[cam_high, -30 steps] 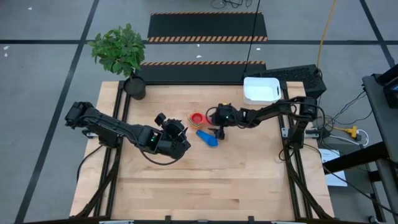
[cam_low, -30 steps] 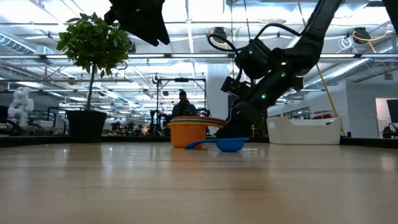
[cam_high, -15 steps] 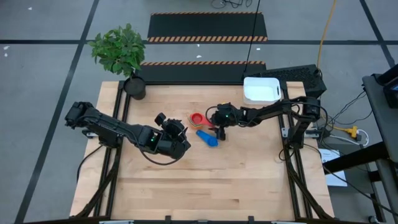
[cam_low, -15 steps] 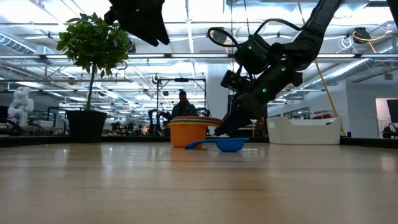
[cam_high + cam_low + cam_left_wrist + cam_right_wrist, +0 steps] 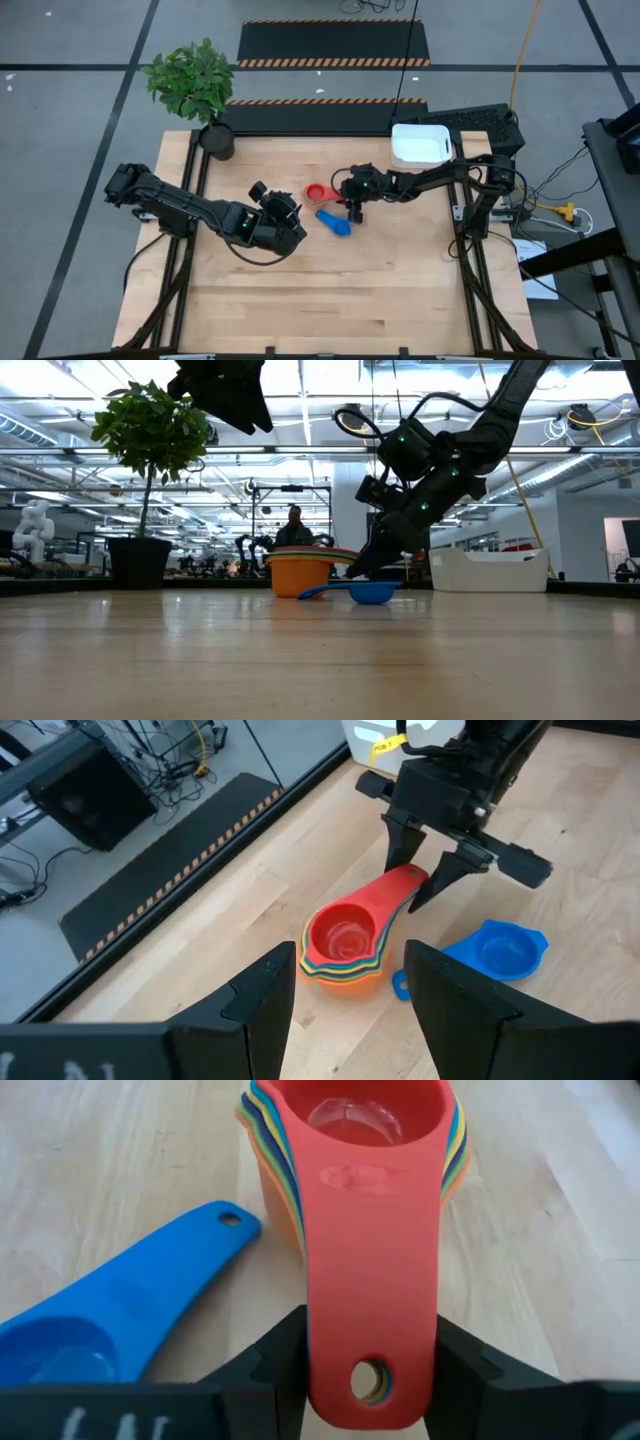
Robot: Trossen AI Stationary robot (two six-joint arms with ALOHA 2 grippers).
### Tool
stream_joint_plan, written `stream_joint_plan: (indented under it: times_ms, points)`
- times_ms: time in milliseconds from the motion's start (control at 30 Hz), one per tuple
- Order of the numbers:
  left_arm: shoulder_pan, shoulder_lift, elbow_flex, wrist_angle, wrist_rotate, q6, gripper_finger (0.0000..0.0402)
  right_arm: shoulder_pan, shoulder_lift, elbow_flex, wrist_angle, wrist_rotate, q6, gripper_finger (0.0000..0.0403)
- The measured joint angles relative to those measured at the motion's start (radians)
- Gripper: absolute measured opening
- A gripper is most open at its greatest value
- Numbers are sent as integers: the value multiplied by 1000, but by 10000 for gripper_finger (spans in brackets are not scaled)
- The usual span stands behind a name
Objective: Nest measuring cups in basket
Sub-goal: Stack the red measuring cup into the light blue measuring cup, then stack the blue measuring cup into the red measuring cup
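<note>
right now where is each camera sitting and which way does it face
High: overhead, facing down; both arms, white basket.
Low: table height, facing across; right pincer at the nested cup stack.
Left wrist: past its own fingers toward the stack and blue cup.
Right wrist: along the red handle between its fingers.
All four share the stack.

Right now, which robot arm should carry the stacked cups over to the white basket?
The right one, probably. Its gripper already straddles the stacked cups' red handle, and the basket sits on its side.
</note>
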Motion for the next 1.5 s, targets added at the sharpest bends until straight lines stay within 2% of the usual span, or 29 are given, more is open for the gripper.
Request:
stream_joint_plan:
  times_ms: [267,667,833,1133,1267,1500]
  points:
    - [0,0,0,0,1,0,191,1,0,0,2,126,0,173]
    - [0,0,0,0,1,-1,191,0,0,0,2,187,-6,212]
    - [0,0,0,0,2,0,191,1,0,-1,3,258,-7,233]
    - [0,0,0,0,2,-1,191,0,0,-1,10,268,-7,268]
    - [0,0,0,0,2,-1,191,0,0,-1,9,312,-7,272]
    - [0,0,0,0,2,-1,191,-1,0,-1,-13,312,-10,272]
